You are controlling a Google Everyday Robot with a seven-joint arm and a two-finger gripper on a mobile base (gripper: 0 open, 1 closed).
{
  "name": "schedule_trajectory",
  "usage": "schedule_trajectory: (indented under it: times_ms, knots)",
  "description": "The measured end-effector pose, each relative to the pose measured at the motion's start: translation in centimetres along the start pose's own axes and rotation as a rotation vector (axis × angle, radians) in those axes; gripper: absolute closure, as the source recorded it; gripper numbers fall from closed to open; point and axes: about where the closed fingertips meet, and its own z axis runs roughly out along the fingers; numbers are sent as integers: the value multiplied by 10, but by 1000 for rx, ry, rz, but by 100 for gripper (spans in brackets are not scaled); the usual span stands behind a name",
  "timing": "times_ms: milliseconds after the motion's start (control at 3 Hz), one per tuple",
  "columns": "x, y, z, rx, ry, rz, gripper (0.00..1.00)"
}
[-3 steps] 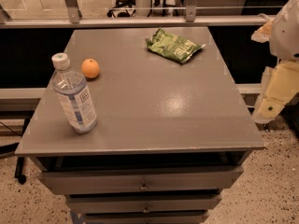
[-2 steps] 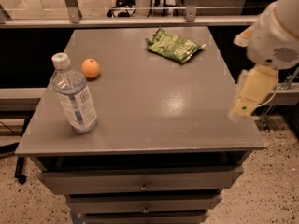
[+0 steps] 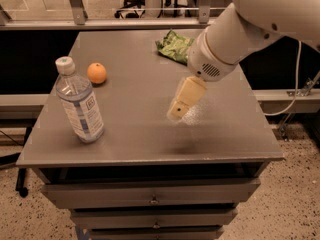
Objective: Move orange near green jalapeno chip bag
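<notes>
The orange [image 3: 97, 73] sits on the grey tabletop [image 3: 135, 129] at the left, just behind a water bottle. The green jalapeno chip bag [image 3: 174, 46] lies flat at the back of the table, right of centre, partly hidden by my arm. My gripper [image 3: 180, 108] hangs over the middle of the table, right of the orange and in front of the bag, touching neither. It holds nothing that I can see.
A clear water bottle [image 3: 79, 104] with a white cap stands at the left front, close to the orange. The table is a drawer cabinet [image 3: 150, 199]. A metal rail [image 3: 100, 23] runs behind the table. My white arm [image 3: 240, 29] crosses the right back corner.
My arm has swung in from the right edge of the table, so the gripper now hangs over the table's middle. The orange, bag and bottle have not moved.
</notes>
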Motion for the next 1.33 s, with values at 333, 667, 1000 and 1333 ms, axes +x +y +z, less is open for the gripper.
schedule_trajectory:
  times_ms: [333, 667, 1000, 1333]
  knots:
    - [3, 2, -2, -7, 10, -5, 0]
    - [-4, -1, 11, 8, -33, 5, 0]
    - [-26, -16, 37, 22, -131, 15, 0]
    - [-54, -39, 65, 41, -251, 25, 0]
